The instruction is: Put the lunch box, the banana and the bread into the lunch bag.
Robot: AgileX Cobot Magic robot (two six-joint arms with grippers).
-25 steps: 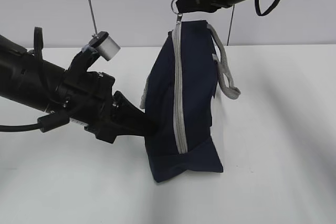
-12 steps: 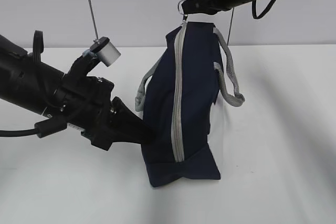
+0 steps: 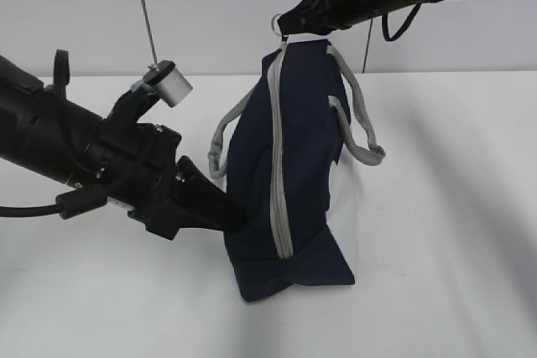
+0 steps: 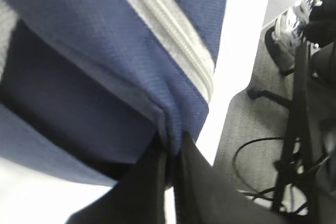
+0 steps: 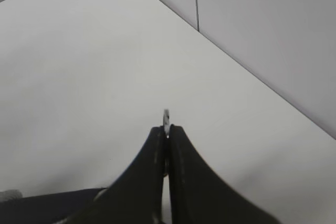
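The navy lunch bag (image 3: 310,148) stands on end on the white table, its grey zipper (image 3: 277,157) running top to bottom and closed along the length I can see. My left gripper (image 3: 239,220) is shut on a fold of the bag's fabric low on its left side; the left wrist view shows that pinch at the gripper (image 4: 170,153) under the bag (image 4: 105,51). My right gripper (image 3: 284,23) is shut on the zipper's ring pull (image 3: 276,23) at the bag's top, and the ring pull (image 5: 166,115) pokes out of the gripper (image 5: 166,127). The lunch box, banana and bread are out of view.
Grey strap handles hang off both sides of the bag, one handle (image 3: 361,123) on the right. A silver cylinder (image 3: 172,83) sits on the left arm. Past the table's edge, the left wrist view shows floor with chair legs and cables (image 4: 273,145).
My right gripper carried the ring pull right, then back left, and the bag's top swayed with it. The left grey handle has come into view. The left gripper kept its pinch.
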